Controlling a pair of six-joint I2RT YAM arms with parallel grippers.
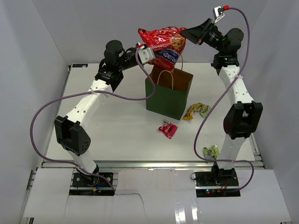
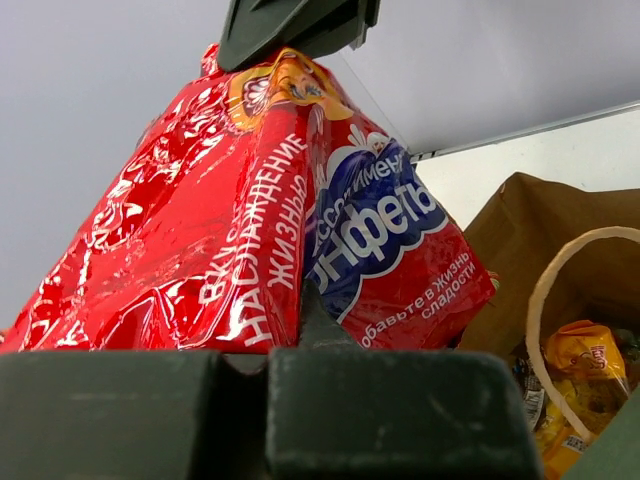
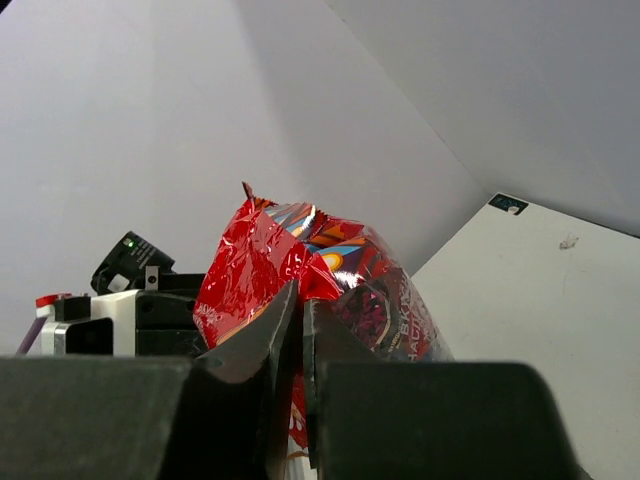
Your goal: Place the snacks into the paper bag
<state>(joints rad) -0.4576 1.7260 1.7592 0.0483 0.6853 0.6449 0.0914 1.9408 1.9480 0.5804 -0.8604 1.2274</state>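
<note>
A large red candy bag (image 1: 164,43) with a blue logo hangs in the air above the upright dark green paper bag (image 1: 167,98). My left gripper (image 1: 150,52) is shut on the candy bag's lower left edge (image 2: 250,220). From the right, my right gripper (image 1: 185,33) is shut on a fold at its top corner (image 3: 300,250). In the left wrist view the paper bag's brown inside (image 2: 520,230) shows, with an orange-yellow bag (image 2: 588,358) lying in it. On the table lie a small pink wrapper (image 1: 168,129), a yellow candy pack (image 1: 193,111) and a light-green wrapper (image 1: 211,151).
The paper bag's thin loop handles (image 1: 166,77) stand up just under the hanging candy bag. Another light-green wrapper (image 1: 204,109) lies beside the yellow pack. White walls enclose the table on the left, back and right.
</note>
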